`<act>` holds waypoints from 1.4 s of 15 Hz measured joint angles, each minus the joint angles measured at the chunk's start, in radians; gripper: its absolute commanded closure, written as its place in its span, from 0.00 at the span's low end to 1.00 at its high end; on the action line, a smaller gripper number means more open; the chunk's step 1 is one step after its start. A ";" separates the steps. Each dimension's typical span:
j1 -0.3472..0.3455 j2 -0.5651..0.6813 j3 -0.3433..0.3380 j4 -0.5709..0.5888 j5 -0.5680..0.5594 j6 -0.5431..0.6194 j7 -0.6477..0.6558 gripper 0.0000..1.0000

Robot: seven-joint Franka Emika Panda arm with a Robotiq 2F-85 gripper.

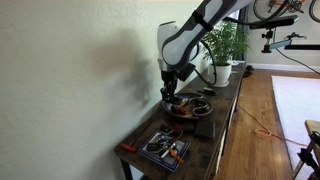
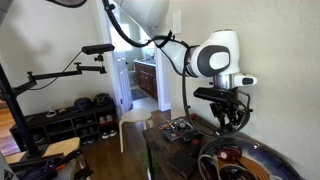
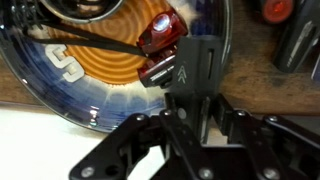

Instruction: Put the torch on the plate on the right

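Red torch (image 3: pixel 160 32) sits over the plate's (image 3: pixel 50 90) orange centre, beyond my fingertips, against the black light between them. Its long axis looks slanted across my fingers' direction. I'm clamping the black light.

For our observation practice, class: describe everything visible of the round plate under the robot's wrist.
The plate is round and shallow, glossy like glazed ceramic: dark blue towards its raised rim, orange-brown rings in the middle, one pale mark. It lies flat on a wooden tabletop. A red torch is over its ringed centre; contact cannot be told.
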 measured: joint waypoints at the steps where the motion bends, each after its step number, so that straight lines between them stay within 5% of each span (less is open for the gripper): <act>1: -0.002 0.000 -0.011 -0.002 0.000 0.003 0.004 0.84; 17: -0.030 0.116 -0.094 0.026 -0.002 0.106 0.045 0.84; 18: -0.030 0.126 -0.096 0.035 -0.002 0.106 0.045 0.43; 21: -0.031 0.146 -0.097 0.053 -0.002 0.106 0.045 0.22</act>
